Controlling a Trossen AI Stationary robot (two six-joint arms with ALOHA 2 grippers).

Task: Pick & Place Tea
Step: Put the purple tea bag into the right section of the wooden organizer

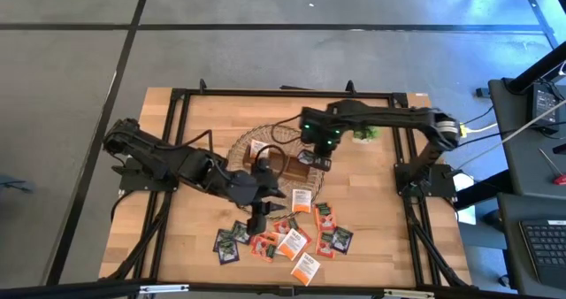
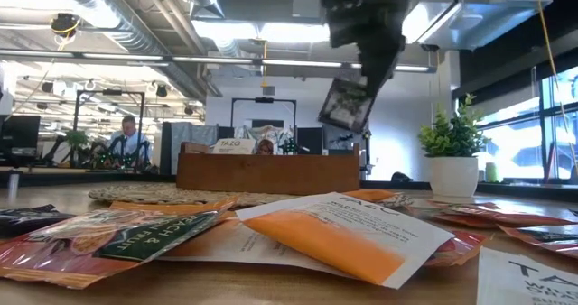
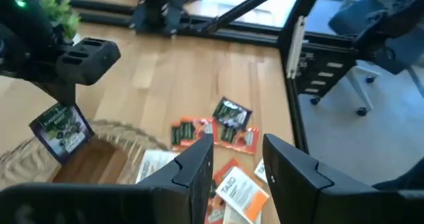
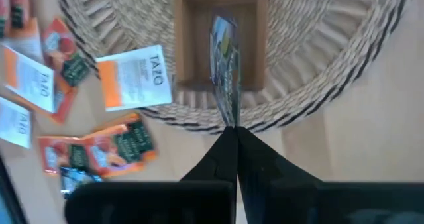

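The right gripper (image 4: 230,132) is pinching a dark sachet (image 4: 224,58) by its upper edge and holds it in the air directly above an end compartment of the wooden tray (image 4: 183,48). The tray sits on a round woven mat (image 4: 318,45) near the middle of the tabletop (image 1: 186,122). The left gripper (image 3: 238,161) hangs with its fingers spread and empty over the sachet pile (image 1: 292,233) near the front edge.

Progress looks early. One sachet is about to go into the tray, and the low view shows at least one already standing in it. More than a dozen lie scattered between the mat and the front edge, some overlapping, and a white-and-orange one (image 4: 132,78) rests partly on the mat's rim. Most of the sorting is left.

The sachets are thin, flat, square paper or foil packets, glossy and light, in orange, white with orange, red and dark green-black. The held one hangs edge-on and slightly curled. The tray is smooth brown wood with straight walls. The mat is coarse coiled fibre with a ridged surface. The tabletop is pale planked wood in a black metal frame. A small potted plant (image 1: 364,133) stands near the back.
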